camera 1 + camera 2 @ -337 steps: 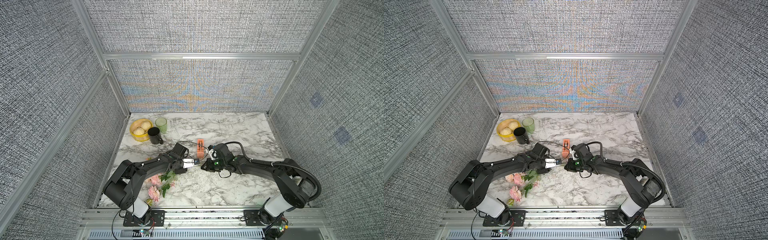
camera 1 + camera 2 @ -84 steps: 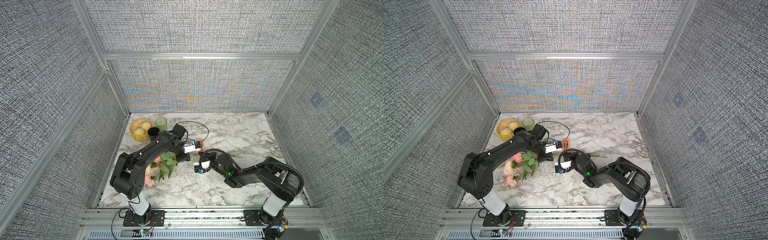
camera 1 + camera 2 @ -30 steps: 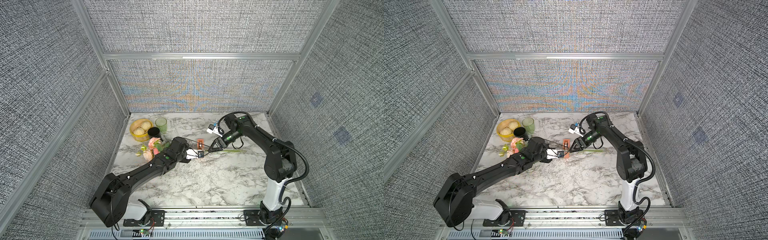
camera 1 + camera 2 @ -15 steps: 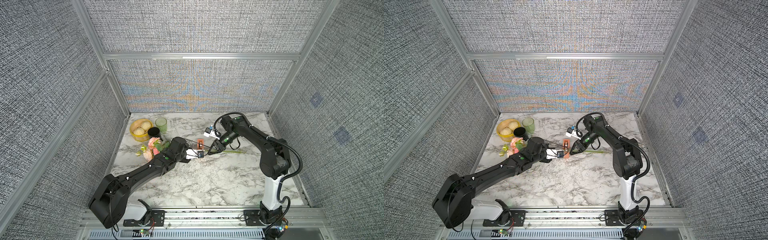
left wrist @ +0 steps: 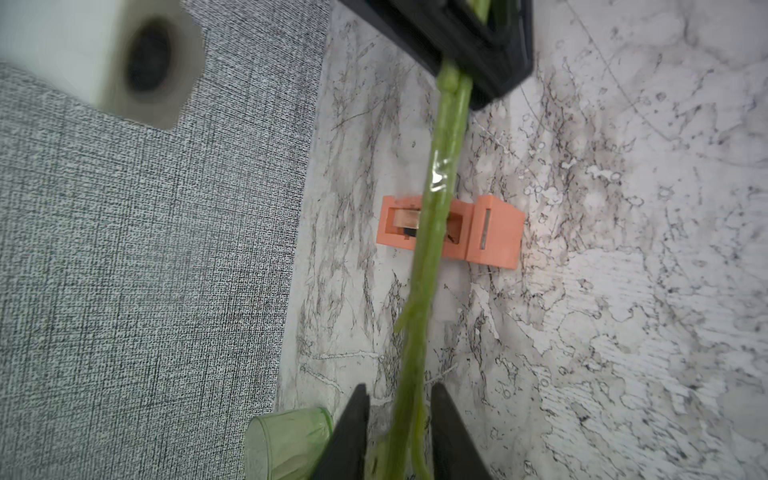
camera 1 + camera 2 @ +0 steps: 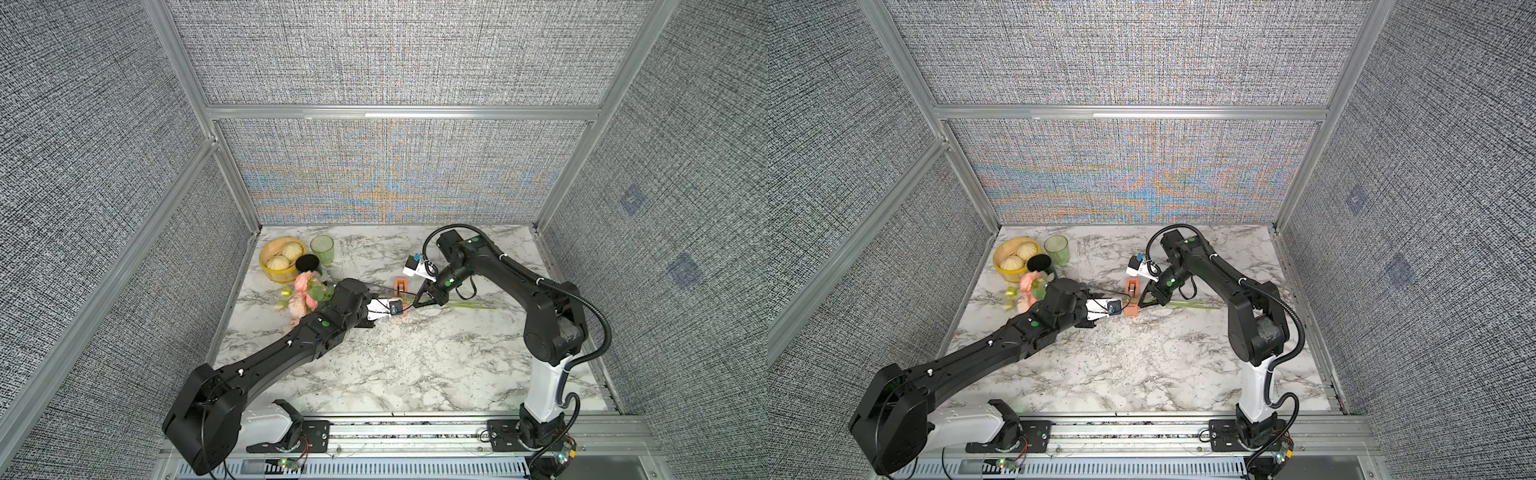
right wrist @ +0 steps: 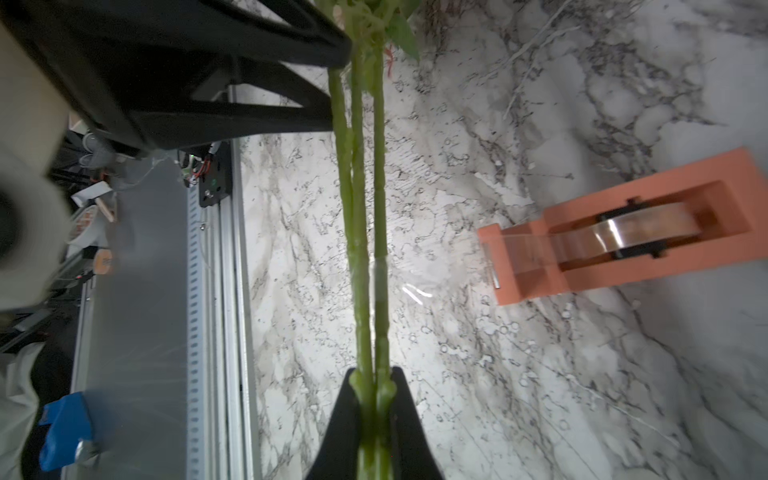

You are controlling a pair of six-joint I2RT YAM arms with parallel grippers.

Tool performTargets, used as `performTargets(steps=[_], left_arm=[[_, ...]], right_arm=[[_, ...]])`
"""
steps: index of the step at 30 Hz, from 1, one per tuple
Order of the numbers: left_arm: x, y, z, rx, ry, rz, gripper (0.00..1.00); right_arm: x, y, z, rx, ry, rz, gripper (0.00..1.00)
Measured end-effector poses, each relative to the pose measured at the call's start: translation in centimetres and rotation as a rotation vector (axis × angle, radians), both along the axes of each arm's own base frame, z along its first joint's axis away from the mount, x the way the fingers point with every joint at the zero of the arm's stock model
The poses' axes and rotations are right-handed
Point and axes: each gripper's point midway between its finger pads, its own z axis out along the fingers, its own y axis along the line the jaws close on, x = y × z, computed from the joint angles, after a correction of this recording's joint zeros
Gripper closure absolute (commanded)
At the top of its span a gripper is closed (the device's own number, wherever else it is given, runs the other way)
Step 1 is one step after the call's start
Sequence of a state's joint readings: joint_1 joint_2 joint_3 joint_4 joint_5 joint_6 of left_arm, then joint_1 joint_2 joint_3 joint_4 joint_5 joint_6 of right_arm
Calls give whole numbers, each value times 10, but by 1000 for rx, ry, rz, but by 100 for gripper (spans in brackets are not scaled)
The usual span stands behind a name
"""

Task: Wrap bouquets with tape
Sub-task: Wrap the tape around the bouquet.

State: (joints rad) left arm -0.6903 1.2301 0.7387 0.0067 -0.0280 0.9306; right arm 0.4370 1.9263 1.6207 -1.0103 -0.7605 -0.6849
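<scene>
room: grey woven walls (image 6: 374, 62) on aluminium posts box in a marble desk (image 6: 415, 365).
bouquet (image 6: 305, 291): pink heads lie by the desk's left edge; its green stems (image 6: 469, 305) run rightward across the middle, passing through both claws.
tape dispenser (image 6: 400, 286): orange block mid-desk, clear roll in its slot, near end close to the stems.
clear tape scrap (image 5: 438, 174): glints on the stems between the claws.
left gripper (image 5: 401, 415): fingers (image 5: 353, 419) a little spread, flanking the stems with gaps showing.
right gripper (image 7: 372, 386): pressed together, pinching the stems.
far left corner: yellow bowl (image 6: 270, 272) of buns, green cup (image 6: 322, 249), black cup (image 6: 307, 262), close together.
</scene>
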Motion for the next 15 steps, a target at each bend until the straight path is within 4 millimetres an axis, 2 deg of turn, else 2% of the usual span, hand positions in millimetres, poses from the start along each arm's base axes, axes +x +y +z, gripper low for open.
performTargets(steps=[6,15], left_arm=[[-5,5,19,-82,7,48,60],[4,14,21,-81,81,123,57]], right_arm=[[8,2,0,-8,-184,27,100],[14,8,-9,-3,-460,102,100]])
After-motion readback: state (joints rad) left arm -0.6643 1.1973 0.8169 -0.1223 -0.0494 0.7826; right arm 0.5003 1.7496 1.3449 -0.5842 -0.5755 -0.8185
